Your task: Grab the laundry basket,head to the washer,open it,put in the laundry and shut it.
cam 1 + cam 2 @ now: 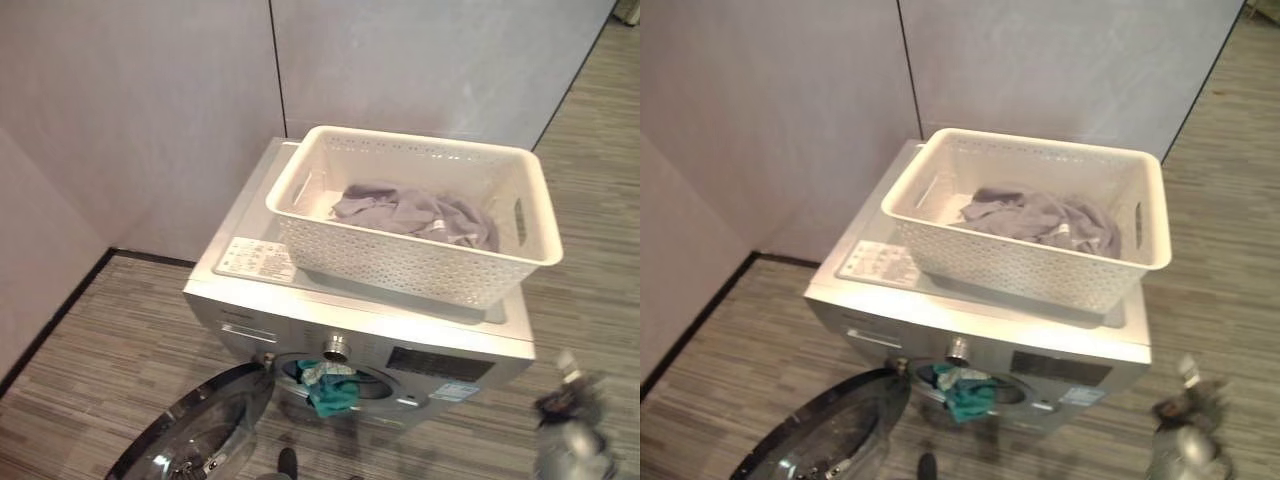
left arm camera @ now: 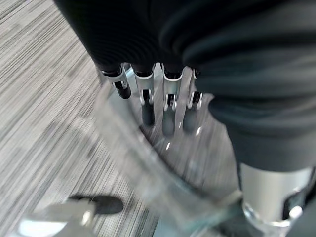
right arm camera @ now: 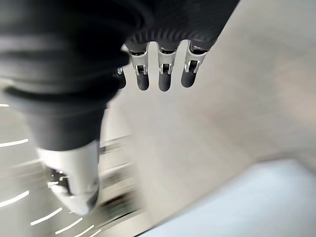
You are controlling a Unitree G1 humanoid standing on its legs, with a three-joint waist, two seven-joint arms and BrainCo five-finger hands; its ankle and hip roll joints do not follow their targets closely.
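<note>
Right hand hangs low beside the washer, fingers straight.

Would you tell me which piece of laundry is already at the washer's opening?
The teal garment, hanging from the washer mouth; the grey clothes lie in the white basket on top.

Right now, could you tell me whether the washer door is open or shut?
Open. The washer door is swung down and out to the left of the drum opening, where a teal cloth hangs over the rim of the washer.
</note>
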